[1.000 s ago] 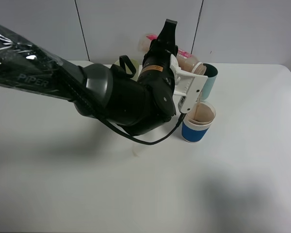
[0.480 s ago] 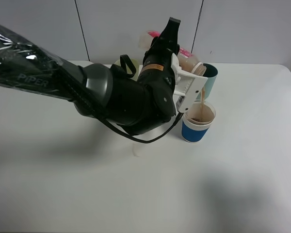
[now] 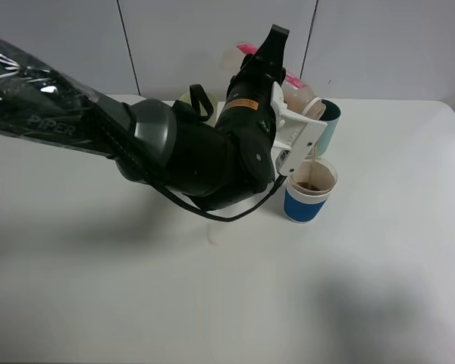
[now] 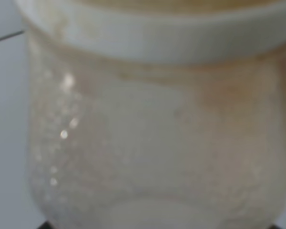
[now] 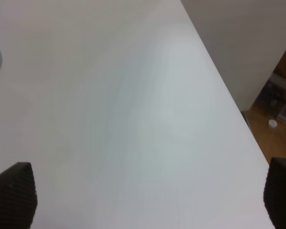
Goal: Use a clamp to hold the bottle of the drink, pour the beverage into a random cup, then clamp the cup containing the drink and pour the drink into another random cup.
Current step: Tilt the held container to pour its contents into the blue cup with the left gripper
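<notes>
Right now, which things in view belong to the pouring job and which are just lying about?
Job in hand: left end effector shut on the bottle; brown beverage; blue-banded cup receiving it; teal tumbler behind.
Lying about: pale green tumbler; small pale item on the table; right end effector, open and idle.

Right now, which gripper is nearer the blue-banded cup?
Left. The left gripper holds the bottle tilted above the cup; the right gripper is open over the table, outside the high view.
</notes>
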`<state>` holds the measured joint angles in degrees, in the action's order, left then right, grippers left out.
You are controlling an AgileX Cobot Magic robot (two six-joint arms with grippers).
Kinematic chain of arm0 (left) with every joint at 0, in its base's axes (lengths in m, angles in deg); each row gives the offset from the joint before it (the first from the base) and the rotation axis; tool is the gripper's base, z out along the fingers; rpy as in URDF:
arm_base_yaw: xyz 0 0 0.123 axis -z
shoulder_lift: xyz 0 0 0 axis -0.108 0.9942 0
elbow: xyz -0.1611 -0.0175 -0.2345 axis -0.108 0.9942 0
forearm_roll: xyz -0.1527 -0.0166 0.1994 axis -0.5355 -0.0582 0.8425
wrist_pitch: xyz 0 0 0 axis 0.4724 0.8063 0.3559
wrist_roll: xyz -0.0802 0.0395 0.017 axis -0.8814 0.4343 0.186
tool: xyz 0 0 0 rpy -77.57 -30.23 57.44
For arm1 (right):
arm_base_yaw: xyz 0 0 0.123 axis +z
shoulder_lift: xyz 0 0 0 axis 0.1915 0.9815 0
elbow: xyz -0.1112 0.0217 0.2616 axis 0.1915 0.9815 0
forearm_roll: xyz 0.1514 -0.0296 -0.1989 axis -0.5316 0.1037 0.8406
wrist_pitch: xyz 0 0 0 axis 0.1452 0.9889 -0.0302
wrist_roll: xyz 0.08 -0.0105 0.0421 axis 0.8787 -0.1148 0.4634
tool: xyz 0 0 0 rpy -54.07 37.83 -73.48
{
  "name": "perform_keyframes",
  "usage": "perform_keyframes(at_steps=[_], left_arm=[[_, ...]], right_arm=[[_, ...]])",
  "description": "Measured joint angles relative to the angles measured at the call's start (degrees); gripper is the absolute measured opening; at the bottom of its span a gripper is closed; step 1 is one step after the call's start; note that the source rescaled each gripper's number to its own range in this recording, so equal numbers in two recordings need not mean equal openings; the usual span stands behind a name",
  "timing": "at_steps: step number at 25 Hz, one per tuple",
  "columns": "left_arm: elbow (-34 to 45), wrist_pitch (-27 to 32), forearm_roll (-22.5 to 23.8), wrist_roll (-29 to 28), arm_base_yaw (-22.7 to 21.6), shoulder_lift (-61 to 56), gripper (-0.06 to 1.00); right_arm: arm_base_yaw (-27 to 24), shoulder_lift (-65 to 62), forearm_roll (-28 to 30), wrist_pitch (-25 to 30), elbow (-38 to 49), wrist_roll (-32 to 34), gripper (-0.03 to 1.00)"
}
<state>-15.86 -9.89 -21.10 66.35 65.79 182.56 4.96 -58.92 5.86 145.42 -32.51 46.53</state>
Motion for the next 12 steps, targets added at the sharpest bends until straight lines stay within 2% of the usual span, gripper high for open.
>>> perform_keyframes(at_steps=[12], left_arm=[[0.0, -1.63, 3.89, 0.64, 0.0, 0.0, 0.05]], right_arm=[[0.0, 0.0, 0.0, 0.0, 0.0, 0.0, 0.85]])
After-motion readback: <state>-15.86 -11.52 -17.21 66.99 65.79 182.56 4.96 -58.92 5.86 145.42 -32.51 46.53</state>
